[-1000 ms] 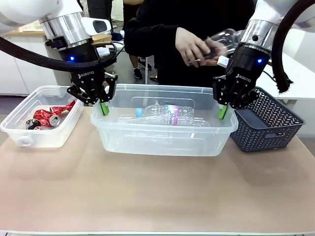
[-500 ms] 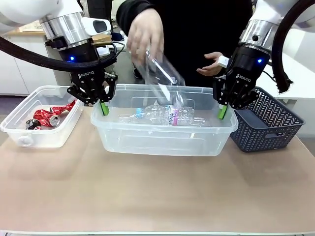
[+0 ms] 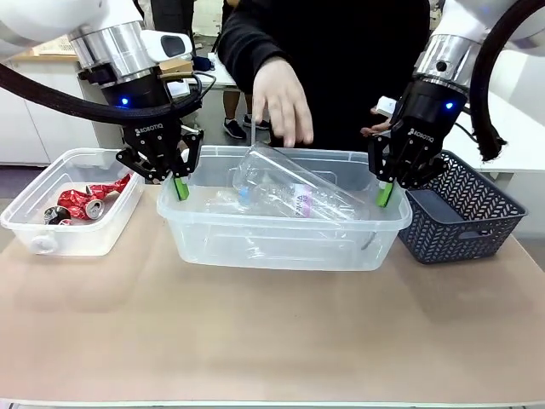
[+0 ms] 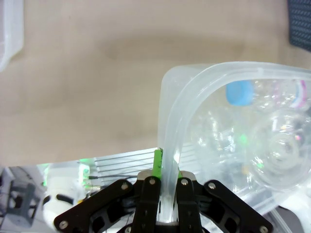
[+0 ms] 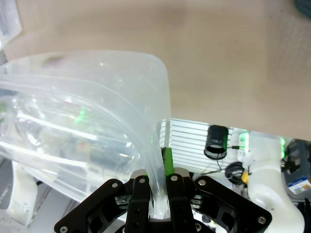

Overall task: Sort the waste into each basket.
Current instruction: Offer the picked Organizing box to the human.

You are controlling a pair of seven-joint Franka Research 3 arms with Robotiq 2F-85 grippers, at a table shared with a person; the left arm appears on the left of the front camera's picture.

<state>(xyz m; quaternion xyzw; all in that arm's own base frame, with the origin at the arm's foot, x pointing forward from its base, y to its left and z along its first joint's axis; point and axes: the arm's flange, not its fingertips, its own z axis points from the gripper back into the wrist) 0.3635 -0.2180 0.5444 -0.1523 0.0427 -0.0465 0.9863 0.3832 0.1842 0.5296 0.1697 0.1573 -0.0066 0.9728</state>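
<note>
A large clear basket (image 3: pixel 281 247) sits mid-table, gripped at both ends. My left gripper (image 3: pixel 180 186) is shut on its left rim, and my right gripper (image 3: pixel 385 192) is shut on its right rim. In the left wrist view my gripper (image 4: pixel 165 179) pinches the rim (image 4: pixel 171 145); the right wrist view shows the same for that gripper (image 5: pixel 155 187). A clear plastic bottle (image 3: pixel 285 175) lies tilted inside on another bottle with a pink label (image 3: pixel 304 201). A person's hand (image 3: pixel 279 102) hovers open just above. A smaller clear basket (image 3: pixel 51 243) at the left holds crushed red cans (image 3: pixel 85 203).
A dark grey lattice basket (image 3: pixel 464 226) stands at the right, close to my right gripper. The near half of the tan table (image 3: pixel 272 341) is bare. The person stands at the far edge, behind the large basket.
The person brought a clear bottle down from both hands and let it go; it now lies in the large basket. Both grippers kept their hold and did not move.
</note>
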